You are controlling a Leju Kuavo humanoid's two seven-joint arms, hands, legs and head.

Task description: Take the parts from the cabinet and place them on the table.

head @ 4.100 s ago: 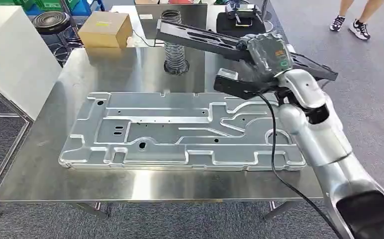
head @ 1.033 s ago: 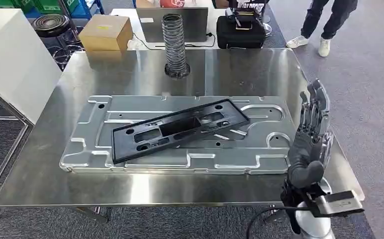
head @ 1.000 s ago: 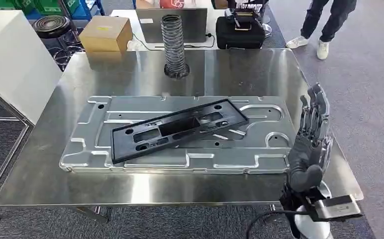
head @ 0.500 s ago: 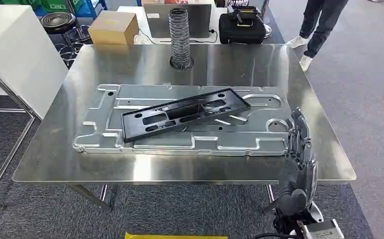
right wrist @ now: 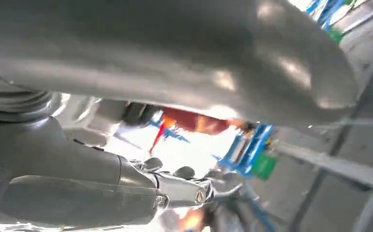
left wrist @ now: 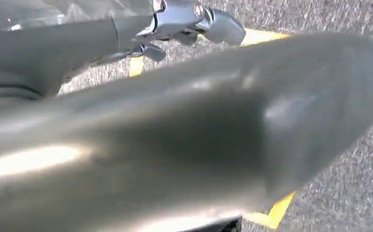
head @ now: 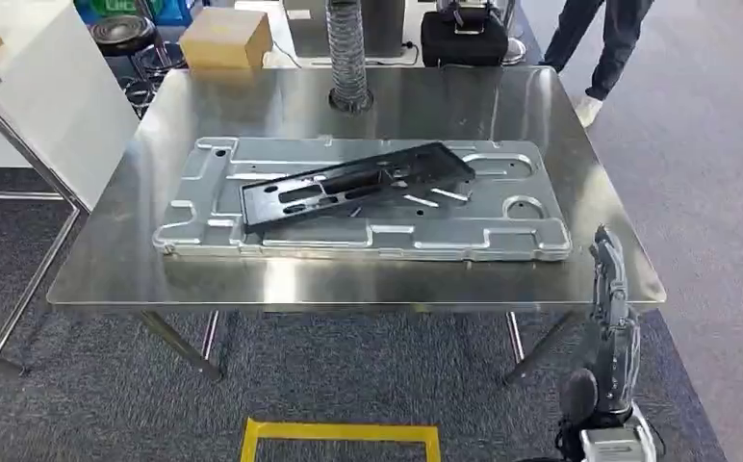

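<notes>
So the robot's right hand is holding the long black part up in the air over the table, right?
Not quite. The head view shows the long black part is not in the air: it lies slantwise on the big silver panel on the table. The right hand hangs by the table's near corner, fingers straight and holding nothing.

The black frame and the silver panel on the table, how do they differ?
The black frame is dark, slim and pierced by long slots; the silver panel is bright, much larger, with stamped ridges. The frame lies askew on top of the panel, while the panel rests squarely on the table. Both lie flat.
</notes>
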